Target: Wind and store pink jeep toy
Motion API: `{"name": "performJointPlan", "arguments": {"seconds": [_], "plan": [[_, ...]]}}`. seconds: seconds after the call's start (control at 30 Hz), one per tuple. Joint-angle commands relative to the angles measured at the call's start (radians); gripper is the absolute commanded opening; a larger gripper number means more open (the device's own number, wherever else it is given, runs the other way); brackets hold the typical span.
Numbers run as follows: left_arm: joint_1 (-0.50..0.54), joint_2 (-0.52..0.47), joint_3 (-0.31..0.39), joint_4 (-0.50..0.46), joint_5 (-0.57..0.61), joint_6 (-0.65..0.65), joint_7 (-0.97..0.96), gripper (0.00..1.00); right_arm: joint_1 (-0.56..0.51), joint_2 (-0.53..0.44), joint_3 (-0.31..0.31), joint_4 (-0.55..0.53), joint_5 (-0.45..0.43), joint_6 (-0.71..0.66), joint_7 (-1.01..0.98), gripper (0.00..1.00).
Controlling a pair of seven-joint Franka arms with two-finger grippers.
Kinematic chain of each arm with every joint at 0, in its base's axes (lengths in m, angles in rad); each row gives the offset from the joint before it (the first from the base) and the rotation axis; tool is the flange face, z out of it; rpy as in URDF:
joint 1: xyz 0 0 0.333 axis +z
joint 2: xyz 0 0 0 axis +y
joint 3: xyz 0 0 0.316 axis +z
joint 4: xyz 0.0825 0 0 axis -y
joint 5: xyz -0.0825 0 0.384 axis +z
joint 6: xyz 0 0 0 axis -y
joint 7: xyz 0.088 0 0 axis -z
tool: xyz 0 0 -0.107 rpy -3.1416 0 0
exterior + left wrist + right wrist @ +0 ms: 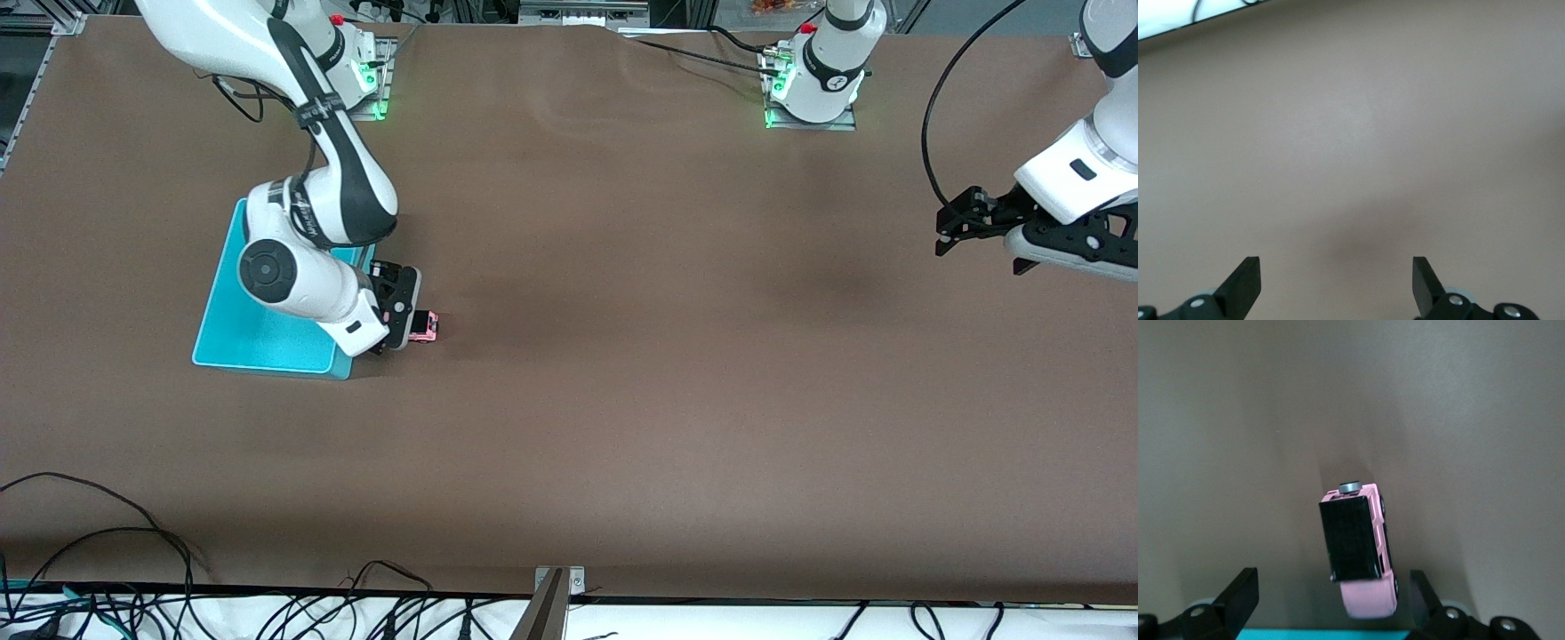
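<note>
On the wide brown worktop (622, 267), the tiny pale pink jeep toy (1361, 550) sits beside the flat turquoise bin (258, 342), under the right tool (1331, 603), spread wide, while the left tool (1337, 288) waits, spread wide over bare brown.

A broad brown table (622, 356) fills the scene under even light. Loose black cables (133, 604) trail along a white strip (756, 622) at its 6 o'clock edge.
</note>
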Motion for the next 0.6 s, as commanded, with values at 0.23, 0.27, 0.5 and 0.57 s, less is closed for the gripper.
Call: {"name": "performJointPlan", "arguments": {"seconds": [0.23, 0.27, 0.5, 0.57], "plan": [[-0.013, -0.014, 0.002, -0.01, 0.02, -0.031, -0.047, 1.0, 0.035, 0.053, -0.003, -0.108, 0.006, 0.246, -0.085, 0.97], [-0.012, -0.011, 0.002, -0.005, 0.02, -0.034, -0.047, 1.0, 0.038, 0.057, -0.003, -0.109, 0.006, 0.258, -0.087, 0.88], [-0.012, -0.011, 0.002, 0.003, 0.018, -0.058, -0.047, 1.0, 0.057, 0.045, -0.006, -0.103, 0.0, 0.254, -0.096, 0.25], [-0.012, -0.009, 0.002, 0.004, 0.018, -0.058, -0.049, 1.0, 0.057, 0.03, -0.008, -0.103, -0.002, 0.249, -0.105, 0.22]]}}
